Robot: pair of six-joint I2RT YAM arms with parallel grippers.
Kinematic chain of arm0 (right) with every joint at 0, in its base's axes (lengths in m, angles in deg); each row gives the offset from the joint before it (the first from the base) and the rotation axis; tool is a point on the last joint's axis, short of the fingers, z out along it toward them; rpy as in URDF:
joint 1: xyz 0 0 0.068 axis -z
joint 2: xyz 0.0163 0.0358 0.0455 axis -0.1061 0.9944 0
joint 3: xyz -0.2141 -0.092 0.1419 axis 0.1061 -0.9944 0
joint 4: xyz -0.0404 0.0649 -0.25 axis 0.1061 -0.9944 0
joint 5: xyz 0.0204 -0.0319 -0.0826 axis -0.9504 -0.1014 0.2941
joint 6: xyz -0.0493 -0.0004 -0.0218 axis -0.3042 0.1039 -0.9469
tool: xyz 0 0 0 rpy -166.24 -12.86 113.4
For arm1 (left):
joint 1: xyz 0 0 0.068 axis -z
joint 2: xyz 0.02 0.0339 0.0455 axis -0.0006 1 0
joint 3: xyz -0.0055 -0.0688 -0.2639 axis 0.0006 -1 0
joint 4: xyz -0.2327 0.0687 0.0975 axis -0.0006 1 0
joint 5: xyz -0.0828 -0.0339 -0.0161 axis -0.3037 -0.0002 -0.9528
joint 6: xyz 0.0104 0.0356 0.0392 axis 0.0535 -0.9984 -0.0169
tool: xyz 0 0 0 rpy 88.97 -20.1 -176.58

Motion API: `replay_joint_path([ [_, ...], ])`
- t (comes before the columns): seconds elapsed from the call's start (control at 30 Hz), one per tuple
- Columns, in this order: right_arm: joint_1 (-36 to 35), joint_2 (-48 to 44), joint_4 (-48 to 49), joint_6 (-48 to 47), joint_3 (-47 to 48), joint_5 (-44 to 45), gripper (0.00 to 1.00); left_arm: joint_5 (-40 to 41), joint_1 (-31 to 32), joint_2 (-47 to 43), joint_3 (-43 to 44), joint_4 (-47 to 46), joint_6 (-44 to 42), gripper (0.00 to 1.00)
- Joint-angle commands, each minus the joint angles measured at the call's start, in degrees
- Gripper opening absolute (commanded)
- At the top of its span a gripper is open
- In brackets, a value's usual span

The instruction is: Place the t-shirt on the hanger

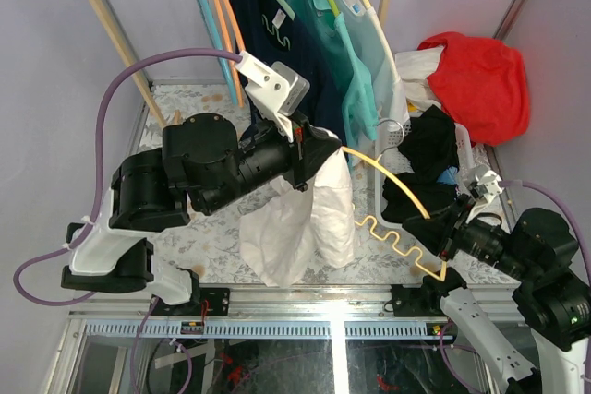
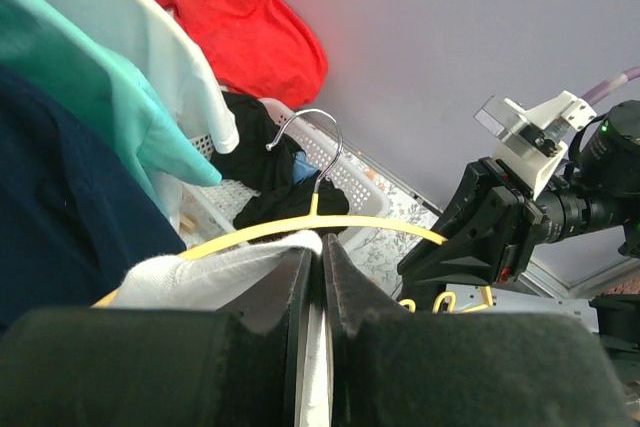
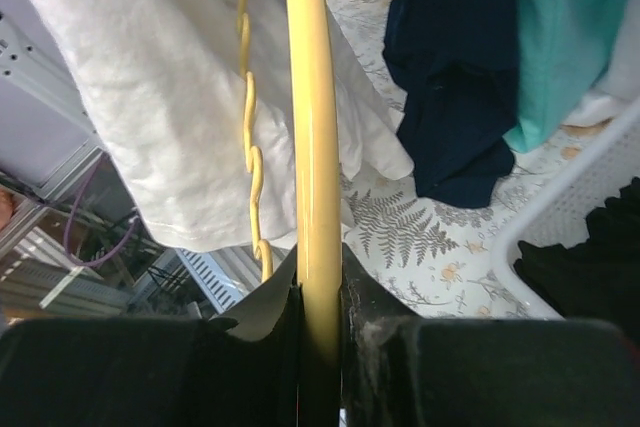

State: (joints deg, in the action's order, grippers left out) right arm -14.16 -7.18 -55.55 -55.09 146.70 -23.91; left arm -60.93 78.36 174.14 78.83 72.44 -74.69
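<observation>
At frame centre, the left hand (image 1: 309, 149) is pinching the wrinkled white cotton t-shirt (image 1: 295, 223) half-threaded onto the thin pale-yellow plastic hanger (image 1: 392, 173), which the right hand (image 1: 443, 228) is clamping; the far shoulder is remaining undressed.

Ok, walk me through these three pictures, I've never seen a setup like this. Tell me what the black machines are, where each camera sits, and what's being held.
The black machines are two robot arms fixed at the near edge of a table, each ending in a two-finger pincer. The wide picture looks down from above and behind them. The other two come from small cameras on each wrist, so you see that arm's own fingers at the bottom.

The left pincer is shut on a white t-shirt, which hangs down from it. The right pincer is shut on one end of a pale yellow hanger; the hanger's other end reaches into the shirt.

Behind them a wooden rack carries a navy shirt, teal shirts and spare hangers. At the right stands a white basket with dark clothes, and a red garment beyond it.
</observation>
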Motion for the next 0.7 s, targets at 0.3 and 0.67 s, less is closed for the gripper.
replay_joint_path([
  [0.3,-0.3,0.6,2.9,3.2,7.5,24.2,0.0,-16.5,-0.3,1.7,4.7,-14.4,-2.1,0.05],
  [0.67,-0.3,-2.9,3.3,5.7,13.1,39.5,0.0,8.9,-0.4,-8.7,-9.8,-6.8,-0.6,0.07],
])
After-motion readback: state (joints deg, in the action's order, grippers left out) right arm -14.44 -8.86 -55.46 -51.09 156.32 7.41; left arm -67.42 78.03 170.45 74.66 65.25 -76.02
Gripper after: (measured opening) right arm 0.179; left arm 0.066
